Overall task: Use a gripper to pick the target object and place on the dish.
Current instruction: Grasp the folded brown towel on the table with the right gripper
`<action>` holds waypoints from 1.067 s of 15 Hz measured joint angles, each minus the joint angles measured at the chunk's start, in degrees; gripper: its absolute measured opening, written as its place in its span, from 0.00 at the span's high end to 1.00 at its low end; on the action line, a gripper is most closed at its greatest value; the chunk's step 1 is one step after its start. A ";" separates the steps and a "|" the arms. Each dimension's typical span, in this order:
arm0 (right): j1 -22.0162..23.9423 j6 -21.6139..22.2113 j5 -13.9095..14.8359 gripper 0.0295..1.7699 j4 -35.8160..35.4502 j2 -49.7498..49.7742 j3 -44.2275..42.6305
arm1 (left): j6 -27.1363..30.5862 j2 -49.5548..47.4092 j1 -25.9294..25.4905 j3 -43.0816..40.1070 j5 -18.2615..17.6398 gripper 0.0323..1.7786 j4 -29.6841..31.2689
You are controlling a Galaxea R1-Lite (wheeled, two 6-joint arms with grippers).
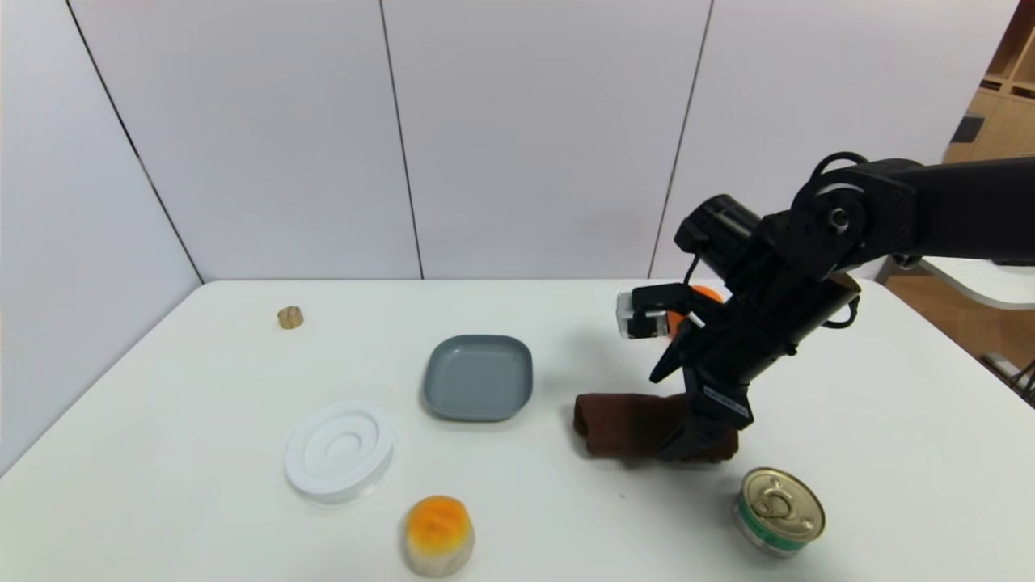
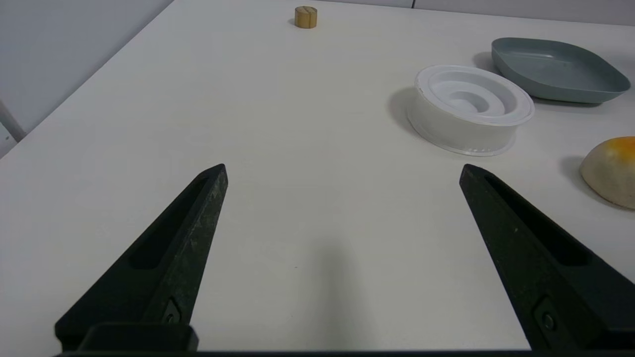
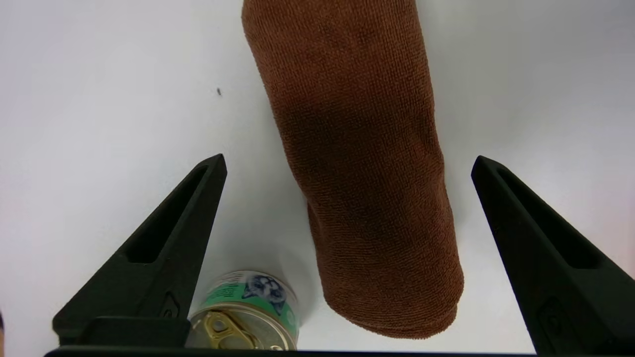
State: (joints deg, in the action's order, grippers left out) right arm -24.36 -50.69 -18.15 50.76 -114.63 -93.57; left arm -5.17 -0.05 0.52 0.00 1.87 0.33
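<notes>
- Step in hand: the reach for the grasp. Right gripper (image 1: 687,440) is down at the towel (image 1: 623,422), over the end nearer the can (image 1: 779,511); nothing lifted yet.
- Wrist view: right gripper (image 3: 347,163) spread wide, one finger on each side of the towel (image 3: 362,163), neither touching it. Holds nothing.
- Towel lies rolled up on the table (image 1: 162,420), to the right of the dish (image 1: 479,377) and near it, apart. Dish holds nothing.
- Next move, as I judge: settle lower, pinch across the roll, lift clear, carry left to the dish.
- Left gripper (image 2: 342,171) parked low over the table's left part, spread wide, holding nothing.
- Also about: white disc (image 1: 340,449), orange-topped thing (image 1: 439,533), wooden knob (image 1: 290,318).
</notes>
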 joint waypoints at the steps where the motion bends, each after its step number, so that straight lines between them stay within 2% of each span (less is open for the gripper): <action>1: 0.02 -0.83 0.55 0.03 0.00 -0.37 0.02 | 0.02 0.00 0.00 0.00 0.00 0.05 -0.02; 8: 0.52 -4.24 3.08 0.03 0.01 -2.49 0.06 | 0.00 0.00 0.00 0.00 -0.02 0.05 0.00; 16: 0.74 -6.23 3.22 0.03 -0.41 -3.90 0.06 | 0.02 0.00 0.00 0.00 0.00 0.05 0.00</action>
State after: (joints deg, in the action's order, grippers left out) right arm -23.61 -56.92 -14.93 50.35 -118.53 -93.51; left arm -5.14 -0.05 0.52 0.00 1.87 0.33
